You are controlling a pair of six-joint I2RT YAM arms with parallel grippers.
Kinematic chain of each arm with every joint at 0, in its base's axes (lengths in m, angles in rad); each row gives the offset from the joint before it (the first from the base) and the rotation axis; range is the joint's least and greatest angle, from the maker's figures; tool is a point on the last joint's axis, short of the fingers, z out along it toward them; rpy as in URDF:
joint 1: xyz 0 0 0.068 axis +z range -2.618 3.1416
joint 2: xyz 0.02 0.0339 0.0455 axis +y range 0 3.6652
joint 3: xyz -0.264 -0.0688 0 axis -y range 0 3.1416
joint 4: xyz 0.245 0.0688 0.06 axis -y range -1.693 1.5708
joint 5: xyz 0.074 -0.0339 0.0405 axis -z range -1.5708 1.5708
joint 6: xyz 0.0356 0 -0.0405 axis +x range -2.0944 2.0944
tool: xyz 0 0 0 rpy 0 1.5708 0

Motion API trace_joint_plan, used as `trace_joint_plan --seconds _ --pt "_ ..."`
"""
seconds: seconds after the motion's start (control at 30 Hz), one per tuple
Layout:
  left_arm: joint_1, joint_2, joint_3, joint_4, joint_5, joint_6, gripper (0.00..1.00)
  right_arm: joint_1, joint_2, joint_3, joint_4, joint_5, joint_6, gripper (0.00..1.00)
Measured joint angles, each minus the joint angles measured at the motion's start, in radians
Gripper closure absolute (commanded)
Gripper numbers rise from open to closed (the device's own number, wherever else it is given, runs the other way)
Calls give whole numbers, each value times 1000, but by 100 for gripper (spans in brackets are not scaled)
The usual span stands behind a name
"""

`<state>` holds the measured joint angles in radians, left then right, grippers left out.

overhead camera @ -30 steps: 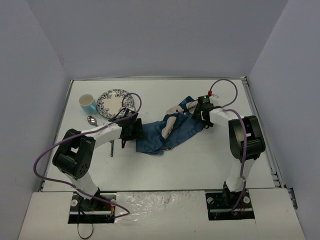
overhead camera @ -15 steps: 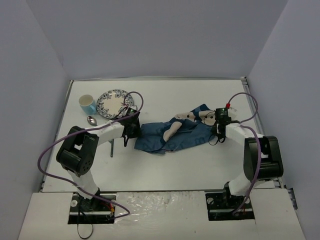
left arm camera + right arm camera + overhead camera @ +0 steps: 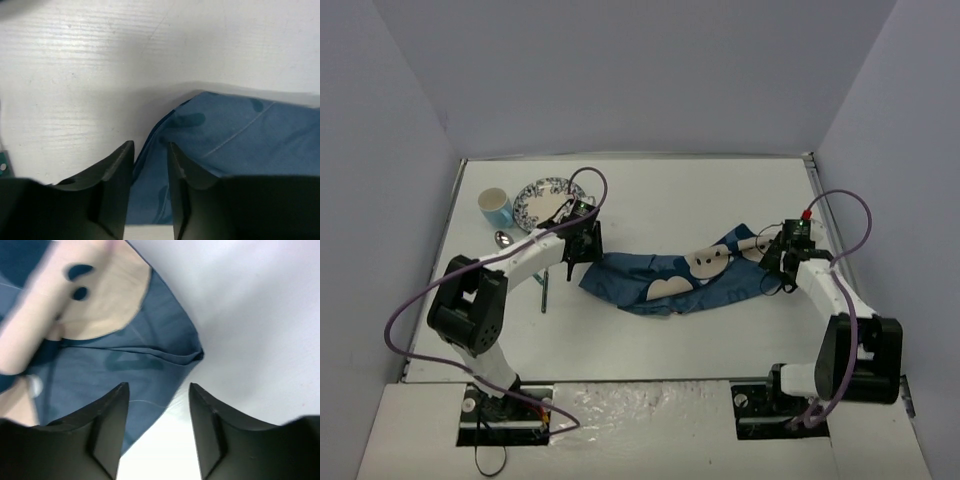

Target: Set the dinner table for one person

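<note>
The blue cartoon-face placemat [image 3: 660, 280] lies stretched out in a long band across the middle of the white dinner table [image 3: 660, 185]. My left gripper [image 3: 582, 250] is at its left end. In the left wrist view the gripper [image 3: 150, 147] is nearly closed with the blue cloth [image 3: 240, 135] between its fingers. My right gripper [image 3: 772, 265] is at the placemat's right end. In the right wrist view the gripper [image 3: 157, 387] is open, with the cloth's edge [image 3: 100, 365] running under its left finger and bare table showing between the fingers.
A patterned plate [image 3: 545, 203], a blue cup [image 3: 496, 208] and a spoon [image 3: 504, 240] sit at the back left. A thin piece of cutlery [image 3: 544, 290] lies beside the left arm. Grey walls enclose the table on three sides.
My right gripper has moved right and toward the near edge, drawing the bunched placemat out into a long band. My left gripper has shifted slightly away with the left end.
</note>
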<state>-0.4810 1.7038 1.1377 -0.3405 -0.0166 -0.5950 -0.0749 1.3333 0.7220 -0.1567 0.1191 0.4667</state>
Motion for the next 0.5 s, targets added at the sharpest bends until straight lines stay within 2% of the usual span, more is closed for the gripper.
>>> trace_joint_plan --seconds 0.1,0.17,0.33,0.5 --pt "3 -48 30 -55 1 35 33 29 -82 35 -12 -26 -18 29" --pt "5 -105 28 -76 1 51 26 55 -128 62 -18 -44 -29 27" --pt "10 -257 -26 -107 4 60 26 116 -230 116 -22 -83 -50 27" --pt "25 -279 -164 -86 23 5 26 140 -251 118 -38 -123 -61 26"
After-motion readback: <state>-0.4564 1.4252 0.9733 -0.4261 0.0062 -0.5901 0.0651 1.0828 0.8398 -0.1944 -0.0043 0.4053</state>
